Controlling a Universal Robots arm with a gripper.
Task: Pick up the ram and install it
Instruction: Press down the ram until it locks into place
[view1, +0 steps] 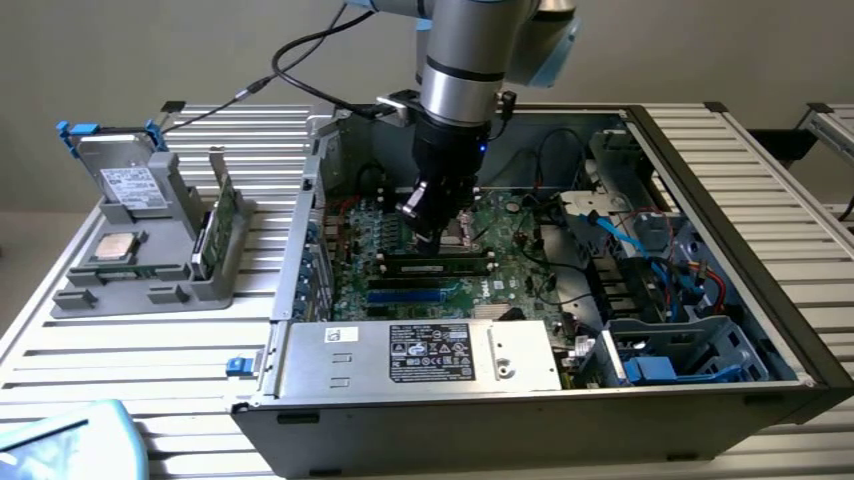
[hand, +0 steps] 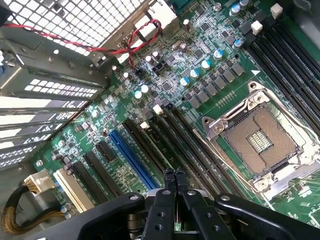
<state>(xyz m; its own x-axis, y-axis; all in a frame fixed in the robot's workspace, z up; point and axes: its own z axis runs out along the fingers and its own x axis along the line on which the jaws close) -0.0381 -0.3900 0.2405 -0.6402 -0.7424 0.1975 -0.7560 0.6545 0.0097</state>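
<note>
**Closed gripper presses over the memory slots**

The open computer case lies on its side on the slatted table, so the motherboard faces up and the arm can come straight down onto it. Inside, the arm hangs over the slot bank beside the bare CPU socket. The ram lies flat along one of the slots, just under the tool, apparently seated or close to it. The gripper has its fingers pinched together with nothing between them; closed like that, they make a single blunt tip, which suits pushing down on a stick's edge rather than carrying it. Off to the exterior view's left, the grey parts holder keeps a green card upright.
</note>
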